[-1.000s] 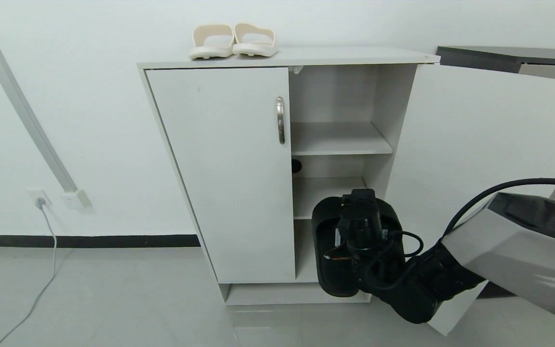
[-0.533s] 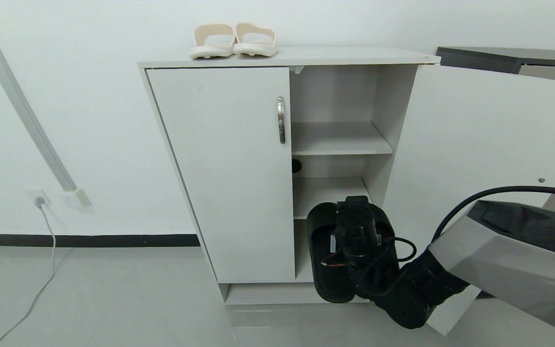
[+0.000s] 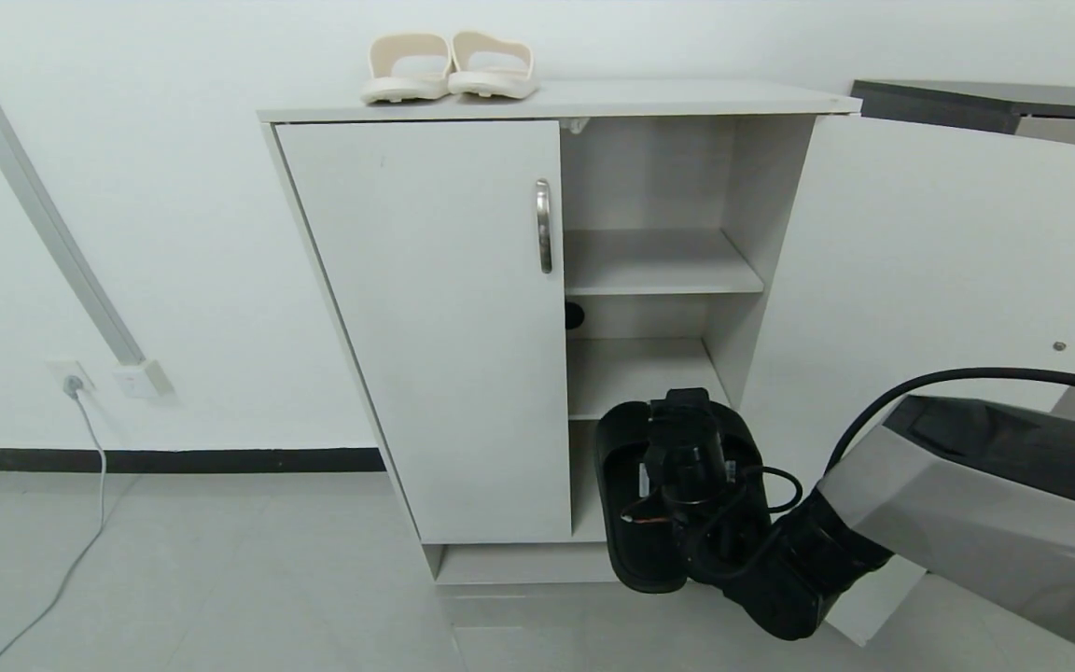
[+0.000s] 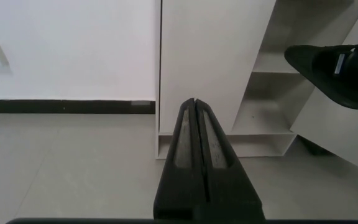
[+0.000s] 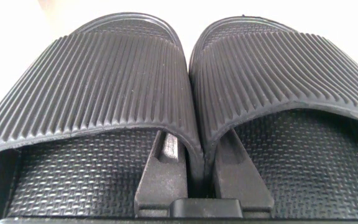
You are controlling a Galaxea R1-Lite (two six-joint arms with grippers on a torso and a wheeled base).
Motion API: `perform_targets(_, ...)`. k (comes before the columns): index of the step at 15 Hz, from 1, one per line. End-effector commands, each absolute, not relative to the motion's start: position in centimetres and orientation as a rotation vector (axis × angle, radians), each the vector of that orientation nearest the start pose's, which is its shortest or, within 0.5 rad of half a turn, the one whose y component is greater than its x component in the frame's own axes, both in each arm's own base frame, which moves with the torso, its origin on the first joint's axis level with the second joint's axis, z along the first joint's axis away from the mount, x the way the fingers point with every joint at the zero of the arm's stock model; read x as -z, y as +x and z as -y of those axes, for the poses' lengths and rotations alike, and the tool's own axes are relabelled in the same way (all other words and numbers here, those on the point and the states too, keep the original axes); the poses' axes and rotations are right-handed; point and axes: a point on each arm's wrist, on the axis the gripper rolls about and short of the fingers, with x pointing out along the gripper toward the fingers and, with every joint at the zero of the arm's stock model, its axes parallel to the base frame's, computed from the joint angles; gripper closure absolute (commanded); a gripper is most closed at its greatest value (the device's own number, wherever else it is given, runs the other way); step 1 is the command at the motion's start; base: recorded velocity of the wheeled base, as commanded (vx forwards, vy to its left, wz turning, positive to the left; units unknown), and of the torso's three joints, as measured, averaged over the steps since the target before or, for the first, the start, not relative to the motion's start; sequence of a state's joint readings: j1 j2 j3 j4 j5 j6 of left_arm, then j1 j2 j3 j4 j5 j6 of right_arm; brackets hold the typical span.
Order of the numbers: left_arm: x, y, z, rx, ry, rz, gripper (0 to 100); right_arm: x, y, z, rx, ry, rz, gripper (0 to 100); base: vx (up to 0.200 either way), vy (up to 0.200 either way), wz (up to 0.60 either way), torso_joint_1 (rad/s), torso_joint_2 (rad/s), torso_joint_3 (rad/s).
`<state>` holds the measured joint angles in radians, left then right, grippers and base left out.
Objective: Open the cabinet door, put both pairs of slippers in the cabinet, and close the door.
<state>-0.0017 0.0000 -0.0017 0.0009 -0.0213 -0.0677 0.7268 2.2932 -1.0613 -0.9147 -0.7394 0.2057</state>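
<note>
Our right gripper [image 5: 196,163] is pinching the black slippers [image 5: 104,87] by their two inner walls, which are pressed together between the fingers [image 5: 161,171]. It is holding the pair in front of the lowest compartment [image 3: 584,499] of the cabinet [image 3: 547,99]. The grip is taking only those thin walls, so we are judging that a jolt could let one slipper slide out and drop to the floor [image 3: 220,579]. The pair is also looking almost as wide as the open half. Going in skewed could be catching a sole on the edge of the left door [image 3: 425,327] or on the middle shelf [image 3: 635,373] above. The right door [image 3: 920,280] is standing wide open just beside our arm, and an elbow swing could be knocking it. Our left gripper [image 4: 194,109] is pressed together on nothing, hanging low and well apart from the cabinet. The beige slippers [image 3: 449,65] are waiting on the cabinet top, not yet stowed. A cable [image 3: 80,551] is trailing across the floor to the left, well apart from our path.
</note>
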Motion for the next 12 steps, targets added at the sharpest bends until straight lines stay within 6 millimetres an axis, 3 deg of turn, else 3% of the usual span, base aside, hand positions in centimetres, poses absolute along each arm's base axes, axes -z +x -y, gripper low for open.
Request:
perform_targets(1, -7.6, -2.3, 0.0, 0.023, -0.068, -0.002, 100, -5.4, 32.4, -26.8, 0.036, -0.008, -0.233, 100, 0.0, 0.0, 0.0, 0.002, 0.01, -0.173)
perform_targets(8, -7.6, -2.3, 0.0, 0.023, -0.068, -0.002, 100, -5.6, 32.3, -26.9, 0.032, -0.003, -0.225, 100, 0.0, 0.0, 0.0, 0.0, 0.0, -0.193)
perform_targets(12, -7.6, -2.3, 0.0, 0.021, -0.069, -0.001, 100, -6.4, 32.0, -26.9, 0.009, 0.0, -0.137, 100, 0.0, 0.0, 0.0, 0.007, 0.0, -0.128)
